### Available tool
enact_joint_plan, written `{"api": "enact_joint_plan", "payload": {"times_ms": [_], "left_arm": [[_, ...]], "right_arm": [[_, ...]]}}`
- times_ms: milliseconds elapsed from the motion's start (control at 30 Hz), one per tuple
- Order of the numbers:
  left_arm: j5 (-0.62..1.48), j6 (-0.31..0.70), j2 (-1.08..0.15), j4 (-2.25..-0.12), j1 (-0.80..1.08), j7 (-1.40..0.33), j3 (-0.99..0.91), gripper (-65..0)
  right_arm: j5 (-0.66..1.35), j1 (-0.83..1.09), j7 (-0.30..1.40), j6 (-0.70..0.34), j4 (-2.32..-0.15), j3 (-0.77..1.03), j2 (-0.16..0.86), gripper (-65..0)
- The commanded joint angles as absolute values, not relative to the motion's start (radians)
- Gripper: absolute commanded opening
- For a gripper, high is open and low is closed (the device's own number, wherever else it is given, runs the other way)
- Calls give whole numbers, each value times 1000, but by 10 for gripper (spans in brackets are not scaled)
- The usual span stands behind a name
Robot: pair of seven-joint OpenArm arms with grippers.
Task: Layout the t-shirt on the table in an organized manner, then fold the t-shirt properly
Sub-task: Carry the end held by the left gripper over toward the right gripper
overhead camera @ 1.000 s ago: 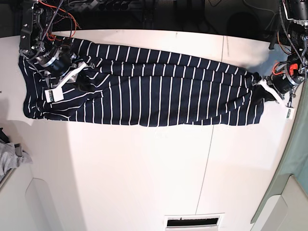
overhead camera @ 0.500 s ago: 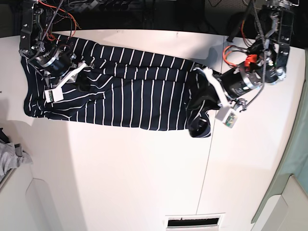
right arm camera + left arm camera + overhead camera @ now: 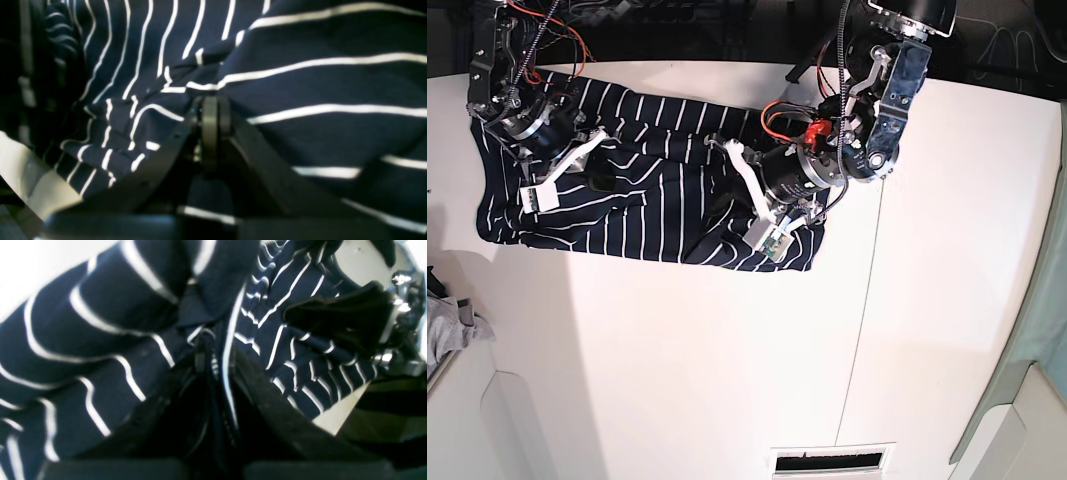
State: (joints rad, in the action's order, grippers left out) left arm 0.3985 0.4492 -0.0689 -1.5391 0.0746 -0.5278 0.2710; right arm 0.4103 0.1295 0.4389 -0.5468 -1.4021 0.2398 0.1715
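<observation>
Dark navy short-sleeved fabric t-shirt with thin white stripes (image 3: 642,200) lying on the wide smooth white desk (image 3: 727,370), at the far side of it, with the right end folded back over the middle into a thick bunch.

Left gripper (image 3: 727,150) above that folded bunch, near the centre of the t-shirt, jaws clamped together on a pinch of the striped fabric. In the left wrist view (image 3: 213,353), fabric drawn up between the two dark jaws and hanging in loose folds around them (image 3: 100,340). A bare strip of the desk seen beyond the t-shirt edge (image 3: 328,421).

Right gripper (image 3: 597,140) at the opposite end of the t-shirt, low on the cloth, jaws closed tight on a fold of it. In the right wrist view (image 3: 210,110), the jaws meeting at a small ridge of fabric, stripes running away on both sides (image 3: 317,110), a pale strip of the desk at the lower corner (image 3: 33,180).

Thin dark seam line (image 3: 859,330) on the desk, running from the t-shirt's right end towards the near edge. Small plain grey cloth (image 3: 449,325) well apart from the t-shirt, at the desk's edge beyond the end held by the right gripper.
</observation>
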Motion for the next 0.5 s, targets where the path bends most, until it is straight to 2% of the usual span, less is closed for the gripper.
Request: {"api": "enact_joint_plan", "payload": {"times_ms": [0, 33, 133, 167, 233, 367, 467], "left_arm": [[413, 453, -62, -1530, 52, -513, 269, -650], [424, 458, -60, -1511, 49, -513, 269, -627], [456, 528, -58, -1497, 48, -513, 269, -387], [475, 547, -58, -1497, 48, -516, 269, -334], [527, 561, -54, -1498, 48, -522, 269, -312], [637, 690, -26, -1499, 47, -579, 269, -312], [704, 698, -17, -1499, 47, -603, 269, -312]], "right_arm": [[427, 119, 419, -554, -1417, 242, 179, -650], [429, 119, 418, -554, -1417, 242, 179, -650], [445, 119, 418, -554, -1417, 242, 179, -650], [451, 119, 418, -554, -1417, 242, 179, -650], [457, 120, 418, -554, -1417, 242, 179, -650], [467, 119, 414, -553, -1417, 242, 180, -493], [519, 119, 415, -554, -1419, 242, 180, -452]]}}
